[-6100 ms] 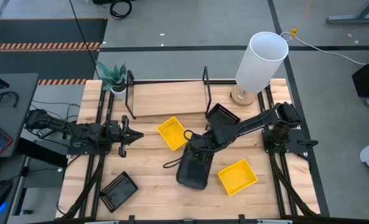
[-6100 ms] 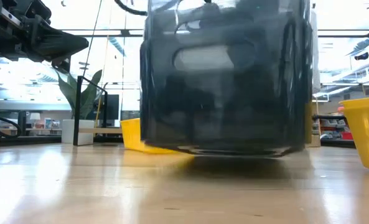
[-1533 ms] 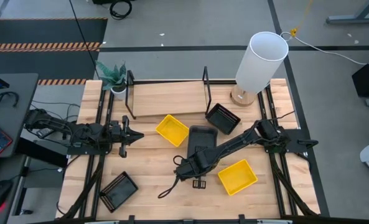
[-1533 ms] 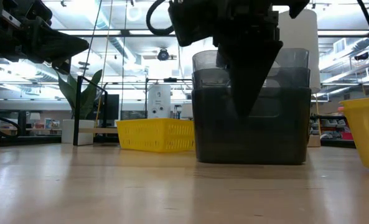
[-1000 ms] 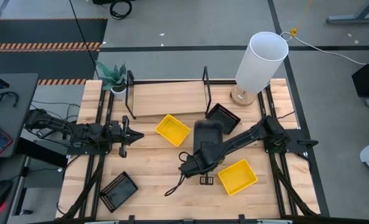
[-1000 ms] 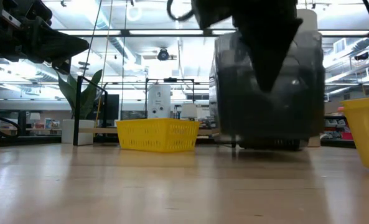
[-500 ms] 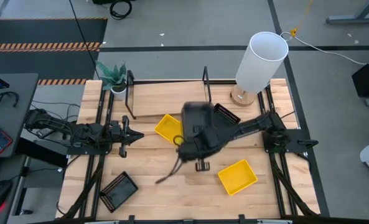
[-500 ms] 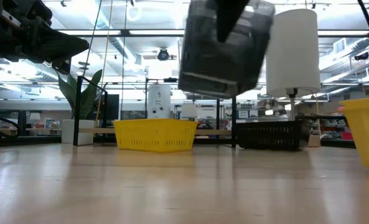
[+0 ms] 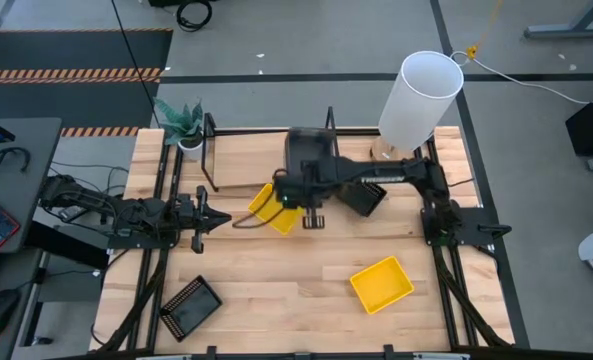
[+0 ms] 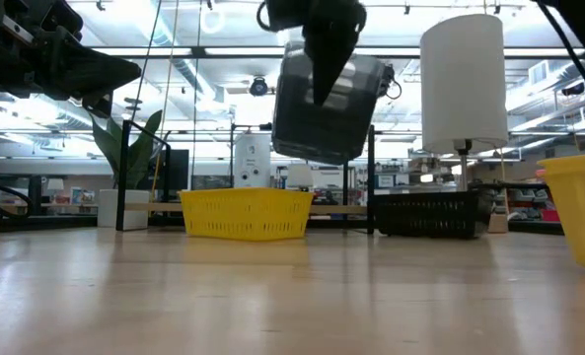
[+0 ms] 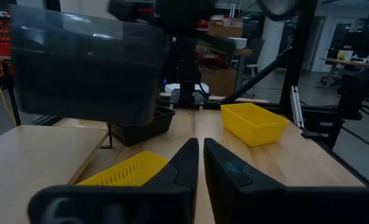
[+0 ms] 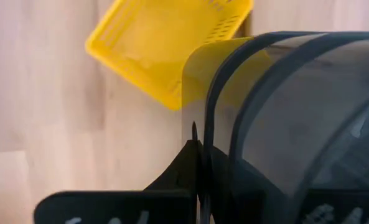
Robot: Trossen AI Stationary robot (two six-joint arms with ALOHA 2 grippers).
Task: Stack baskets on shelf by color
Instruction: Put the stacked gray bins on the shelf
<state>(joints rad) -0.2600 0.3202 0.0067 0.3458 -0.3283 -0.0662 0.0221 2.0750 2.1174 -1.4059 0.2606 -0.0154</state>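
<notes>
My right gripper (image 9: 305,186) is shut on a nested stack of dark grey baskets (image 9: 309,152), which hangs in the air over the right part of the shelf (image 9: 251,160); the low view shows the stack (image 10: 327,108) tilted. One yellow basket (image 9: 274,210) lies on the table in front of the shelf, another (image 9: 381,283) near the near right. A black mesh basket (image 9: 364,193) sits under the right arm, a second (image 9: 191,306) at the near left. My left gripper (image 9: 221,217) waits, shut, at the table's left. My right gripper pinches the rim of the grey stack's near end wall (image 12: 204,134) between its two fingers (image 12: 187,163). The fingers come from above, pointing down. The stack is lifted clear of table and shelf and hangs tilted, reaching from the fingers toward the far edge.
A tall white lamp (image 9: 421,95) stands at the far right corner, next to the shelf's right end frame (image 9: 330,135). A small potted plant (image 9: 181,125) stands at the shelf's left end. Bare tabletop (image 9: 276,270) lies at the near middle.
My right gripper has risen and swung from the table's middle toward the far edge and leftward, carrying the grey stack. The stack, just above the table a second ago, now hangs high and tilted over the shelf. The black mesh basket behind it has come into view.
</notes>
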